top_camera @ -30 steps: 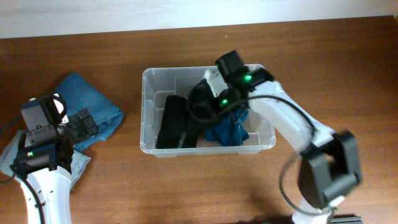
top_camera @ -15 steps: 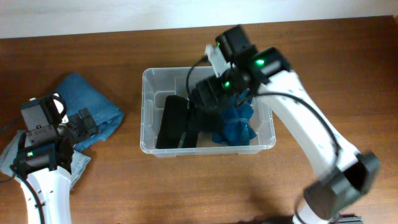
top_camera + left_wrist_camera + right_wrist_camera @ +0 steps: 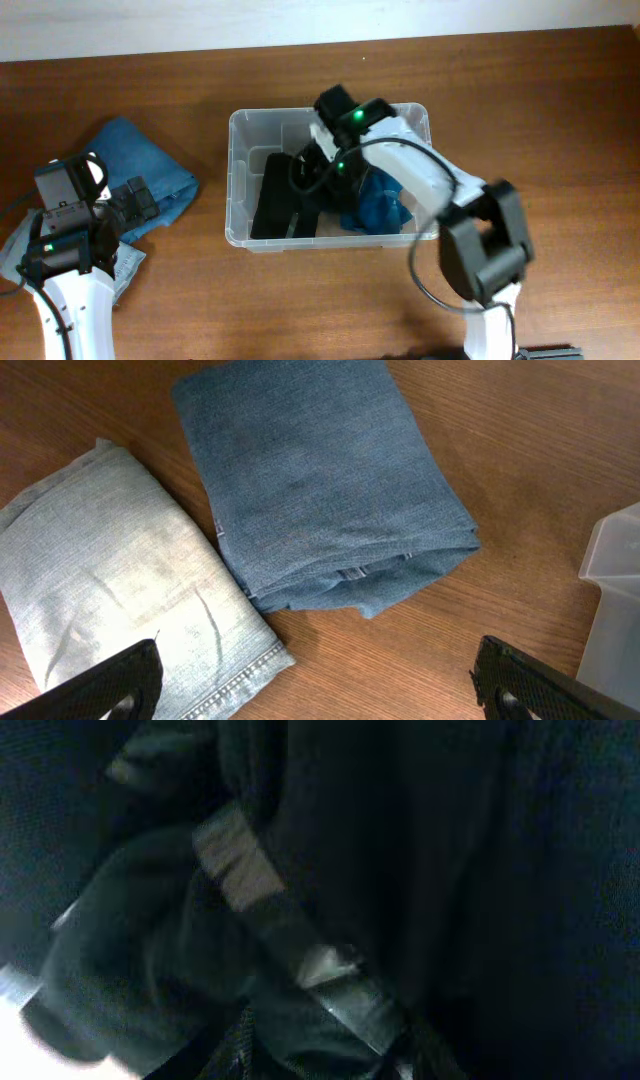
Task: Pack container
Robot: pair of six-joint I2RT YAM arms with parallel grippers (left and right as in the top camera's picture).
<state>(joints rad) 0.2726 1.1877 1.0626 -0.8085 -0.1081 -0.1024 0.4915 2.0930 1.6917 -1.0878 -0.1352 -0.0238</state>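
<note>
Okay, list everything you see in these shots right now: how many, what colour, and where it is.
clear rectangular plastic container: one, colourless, middle of the table
folded black garment: one, black, left part of the container
crumpled blue garment: one, deep blue, right part of the container
folded blue denim garment: one, mid blue, on the table left of the container
folded pale denim garment: one, light grey-blue, beside the blue denim
brown wooden table: one, brown, under everything
left gripper: one, black, open, by the two denim garments
right gripper: one, black, down inside the container; open or shut unclear
</note>
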